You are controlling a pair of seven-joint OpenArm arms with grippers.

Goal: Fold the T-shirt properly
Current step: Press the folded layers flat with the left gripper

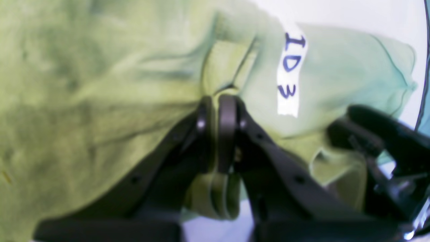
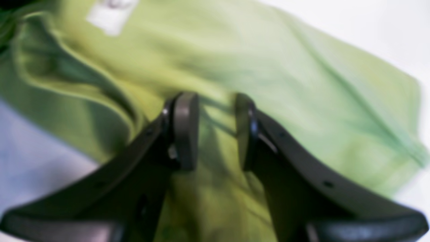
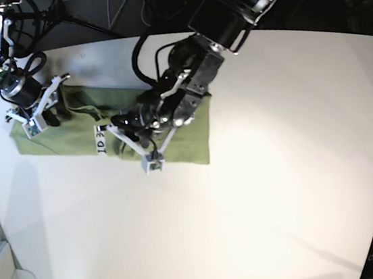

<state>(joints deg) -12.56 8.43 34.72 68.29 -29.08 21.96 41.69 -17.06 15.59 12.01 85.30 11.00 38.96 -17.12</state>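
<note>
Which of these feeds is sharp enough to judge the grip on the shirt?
Right wrist view: heavily blurred, the T-shirt is just soft green. Left wrist view: sharper, the label reads clearly, left pincer pinching fabric. Base view: crisp but distant.

Green T-shirt [image 3: 186, 139] on white table [image 3: 279, 169], L gripper [image 3: 120, 122] & R gripper [image 3: 42, 116] on it

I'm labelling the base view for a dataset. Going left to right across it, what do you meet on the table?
right gripper on the T-shirt's left end → white label marked ID3 → left gripper on the shirt → bare white table
</note>
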